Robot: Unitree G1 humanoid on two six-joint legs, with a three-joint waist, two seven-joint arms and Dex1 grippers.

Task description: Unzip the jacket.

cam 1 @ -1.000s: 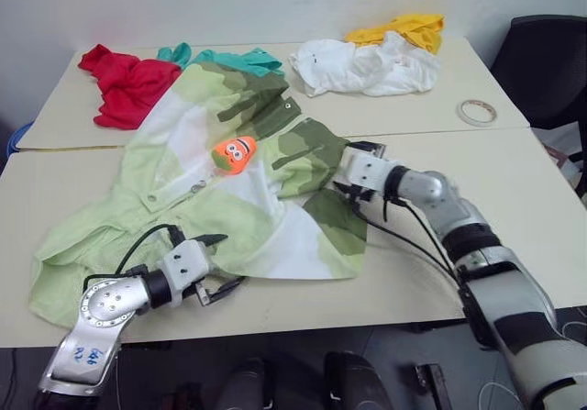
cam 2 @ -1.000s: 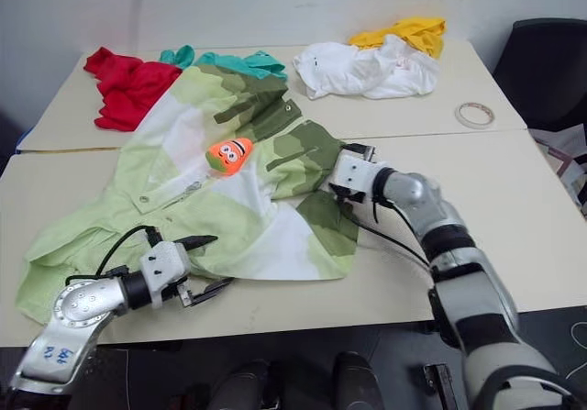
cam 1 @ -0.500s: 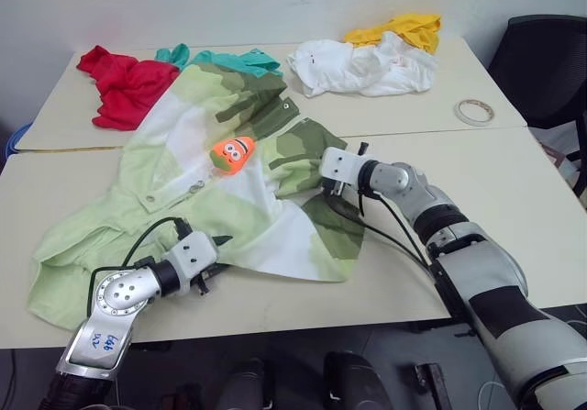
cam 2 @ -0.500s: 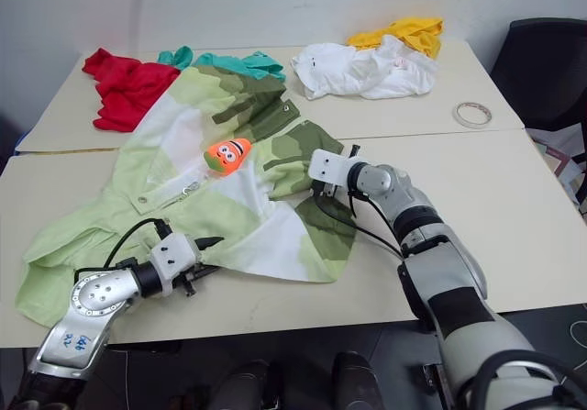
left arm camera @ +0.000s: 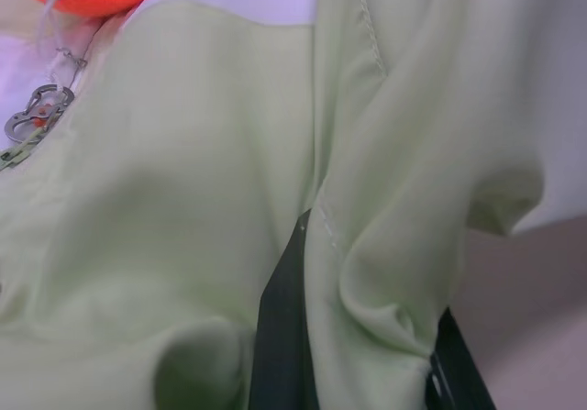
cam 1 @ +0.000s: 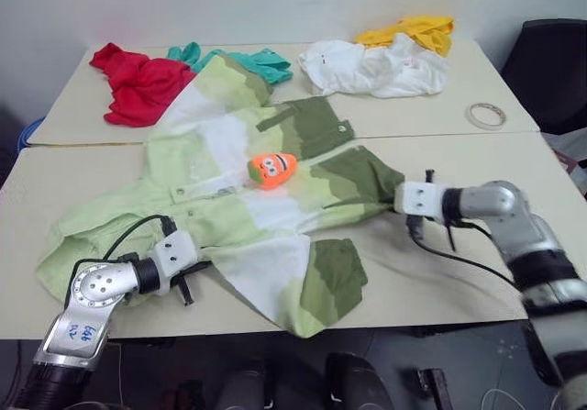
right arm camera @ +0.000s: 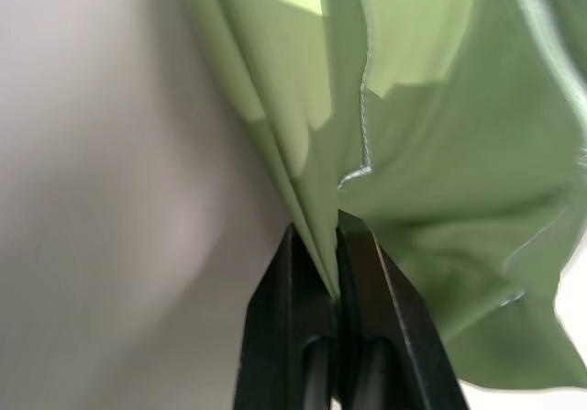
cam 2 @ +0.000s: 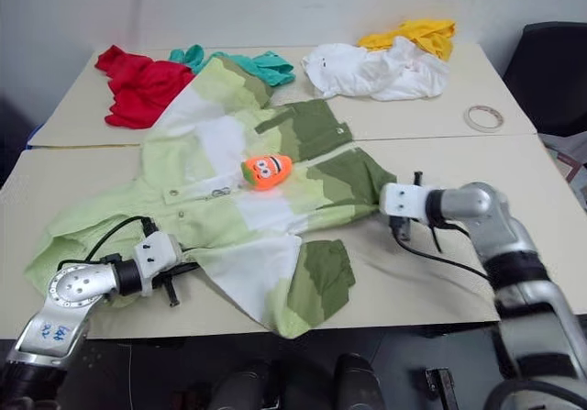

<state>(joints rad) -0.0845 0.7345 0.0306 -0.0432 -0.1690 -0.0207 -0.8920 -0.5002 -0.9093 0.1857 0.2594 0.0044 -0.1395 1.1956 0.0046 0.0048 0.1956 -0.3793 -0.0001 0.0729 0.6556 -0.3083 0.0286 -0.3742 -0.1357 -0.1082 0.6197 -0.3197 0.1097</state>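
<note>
You are pinching the jacket [cam 1: 248,208] with your left pincer [cam 1: 188,274], clamped on its near shoulder, while the garment is lying spread across the tabletop [cam 1: 477,272] with the orange zipper pull [cam 1: 272,169] sitting mid-front. Your right pincer [cam 1: 396,199] is gripping the olive edge. The front is looking partly parted below; upper zipper is probably remaining

green-white-olive jacket [cam 1: 248,208], spread flat on table, orange zipper pull
</note>
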